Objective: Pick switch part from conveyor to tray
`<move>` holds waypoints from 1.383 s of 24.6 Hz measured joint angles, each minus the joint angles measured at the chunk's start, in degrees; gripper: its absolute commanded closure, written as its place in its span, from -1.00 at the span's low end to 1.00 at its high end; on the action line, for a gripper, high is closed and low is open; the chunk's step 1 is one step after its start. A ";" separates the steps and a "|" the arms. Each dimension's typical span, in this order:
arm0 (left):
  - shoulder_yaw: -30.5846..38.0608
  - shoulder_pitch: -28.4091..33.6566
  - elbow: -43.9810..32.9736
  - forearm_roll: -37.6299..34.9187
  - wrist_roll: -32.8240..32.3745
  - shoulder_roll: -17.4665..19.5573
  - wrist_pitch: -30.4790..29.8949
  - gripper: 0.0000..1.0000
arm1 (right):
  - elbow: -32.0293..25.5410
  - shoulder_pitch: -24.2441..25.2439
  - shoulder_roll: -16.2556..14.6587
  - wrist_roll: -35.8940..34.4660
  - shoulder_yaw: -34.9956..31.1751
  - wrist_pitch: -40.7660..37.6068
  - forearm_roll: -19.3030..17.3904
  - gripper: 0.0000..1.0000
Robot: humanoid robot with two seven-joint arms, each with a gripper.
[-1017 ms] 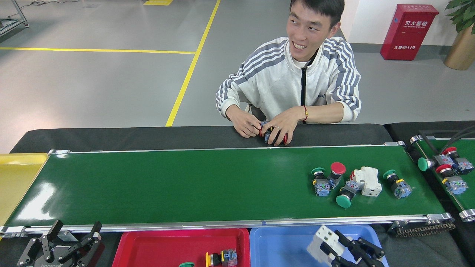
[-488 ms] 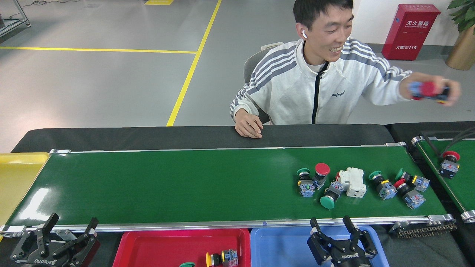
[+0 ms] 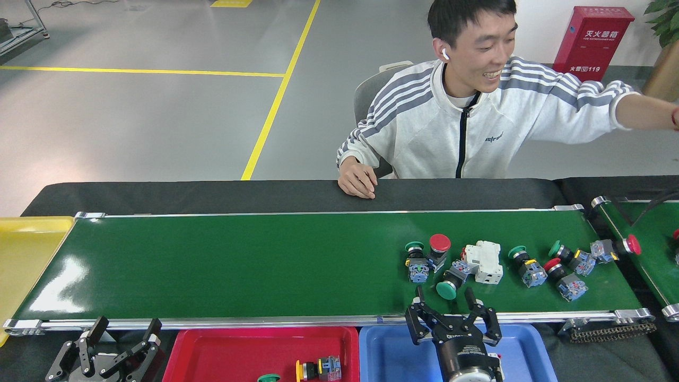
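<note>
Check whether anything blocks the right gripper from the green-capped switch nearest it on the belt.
Nothing visible does. The right gripper hangs open at the conveyor's near rail, right in front of the green-capped switch; only bare belt lies between.

The long, wide glossy dark-green conveyor belt (image 3: 238,265) with silver aluminium side rails carries a group of parts near its right end: a white plastic circuit breaker (image 3: 484,262), a red mushroom push-button switch (image 3: 438,248), green-capped button switches (image 3: 452,281), and one red-capped switch (image 3: 615,248) at the right edge.

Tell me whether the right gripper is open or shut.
Open: the right gripper shows its jaws spread apart, empty, over the conveyor's near rail.
</note>
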 measured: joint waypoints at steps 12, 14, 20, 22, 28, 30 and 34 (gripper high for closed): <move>0.00 -1.05 0.00 0.18 -0.32 0.00 -0.11 -1.00 | 7.87 -6.73 2.17 2.40 0.75 0.71 2.36 0.50; 0.00 -1.05 0.00 0.19 -0.32 0.00 -0.11 -1.00 | 8.30 -6.72 1.90 3.19 1.69 0.07 3.36 0.66; 0.00 -1.05 0.00 0.19 -0.32 0.00 -0.12 -1.00 | 7.90 -6.70 1.60 3.89 2.01 -2.29 3.50 0.96; -0.01 -1.05 0.00 0.19 -0.32 0.00 -0.12 -1.00 | 6.04 -6.37 1.60 3.96 2.07 -5.53 3.50 0.96; -0.01 -1.05 0.00 0.56 -0.32 0.15 -1.71 -1.00 | -1.60 -2.51 1.58 3.87 6.68 -22.22 3.52 0.06; -0.01 -1.05 0.00 0.64 -0.32 0.12 -4.59 -1.00 | -1.90 -2.51 1.50 2.95 9.61 -27.06 3.64 -0.91; -0.79 -1.56 -0.01 0.65 -0.32 0.09 -10.22 -1.00 | -1.93 -2.52 1.20 1.62 12.99 -34.13 3.68 -0.96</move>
